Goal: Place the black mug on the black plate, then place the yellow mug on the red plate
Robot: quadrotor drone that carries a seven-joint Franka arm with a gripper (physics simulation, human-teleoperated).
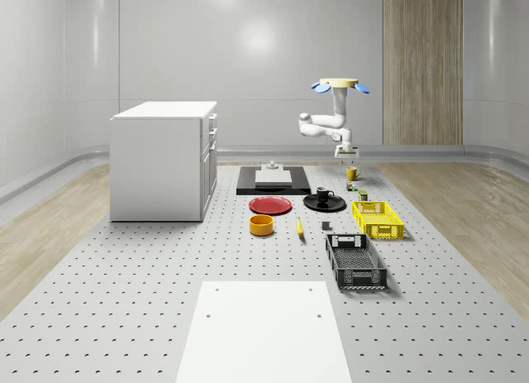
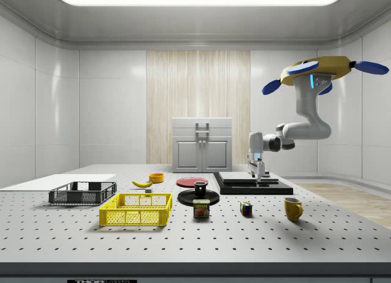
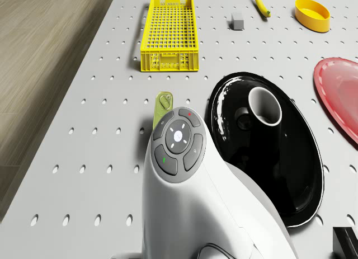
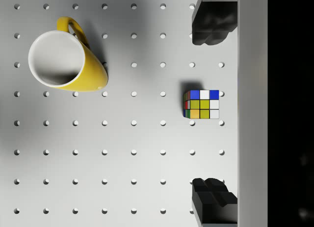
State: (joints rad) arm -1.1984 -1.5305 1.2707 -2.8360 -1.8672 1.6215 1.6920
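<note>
I am looking at the yellow mug (image 4: 64, 60) standing upright on the perforated table (image 4: 117, 168), mouth up, its handle pointing away from the gripper's side, while the black mug (image 3: 263, 107) is already sitting on the black plate (image 3: 302, 175), so I judge the second half of the task is in hand. My gripper (image 4: 213, 112) is hanging above the table with its fingers (image 4: 211, 23) spread wide and nothing between them, and it is sitting over the small coloured cube (image 4: 201, 104) rather than over the mug. To do this well, I am thinking I need to slide sideways until the rim wall lies between the fingers, then descend and pinch the wall opposite the handle. The drone (image 2: 321, 69) is hovering high beside the dark slab (image 2: 253, 184), near the side view's right. The cube and the slab's edge are crowding one side; the table beyond the mug is open. The red plate (image 1: 270, 205) is lying past the black plate, so I am planning a high carry over that mug.
</note>
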